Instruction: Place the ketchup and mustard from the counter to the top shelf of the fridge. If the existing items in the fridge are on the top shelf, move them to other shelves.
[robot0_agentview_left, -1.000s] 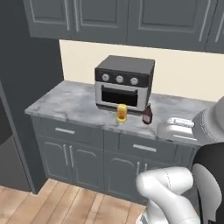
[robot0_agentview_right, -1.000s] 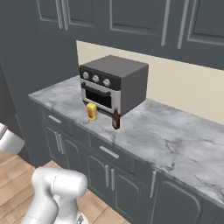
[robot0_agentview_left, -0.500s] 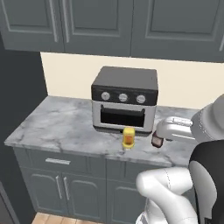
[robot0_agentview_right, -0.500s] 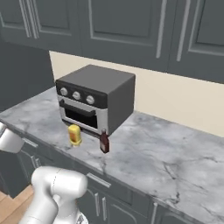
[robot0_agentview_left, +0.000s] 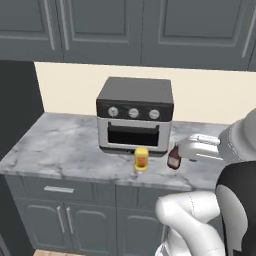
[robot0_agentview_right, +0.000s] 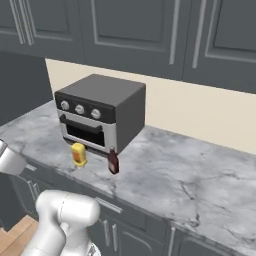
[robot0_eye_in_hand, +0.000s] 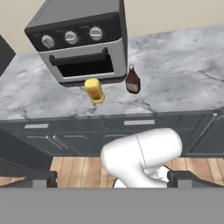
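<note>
The mustard (robot0_agentview_left: 141, 159) (robot0_agentview_right: 79, 154) (robot0_eye_in_hand: 94, 90), a squat yellow bottle, stands on the marbled counter (robot0_agentview_left: 60, 150) (robot0_agentview_right: 190, 175) (robot0_eye_in_hand: 183, 74) just in front of the toaster oven. The ketchup (robot0_agentview_left: 174, 159) (robot0_agentview_right: 113, 162) (robot0_eye_in_hand: 132, 82), a dark brown-red bottle, stands upright a short way to its right. My gripper (robot0_eye_in_hand: 113, 178) hangs well back from the counter and above floor level, open, with its fingertips (robot0_eye_in_hand: 41, 178) far apart and nothing between them. The fridge's shelves and the existing items are out of view.
A black-and-silver toaster oven (robot0_agentview_left: 135, 120) (robot0_agentview_right: 100, 112) (robot0_eye_in_hand: 83, 39) sits against the back wall right behind both bottles. Dark grey upper cabinets (robot0_agentview_left: 125, 30) hang above. A tall dark panel (robot0_agentview_left: 17, 105) borders the counter's left end. Cabinet doors and drawers (robot0_eye_in_hand: 140, 131) lie below.
The whole picture has shifted: the base has driven, so the counter, oven and bottles now look nearer and more centred. The bottles keep their places on the counter.
</note>
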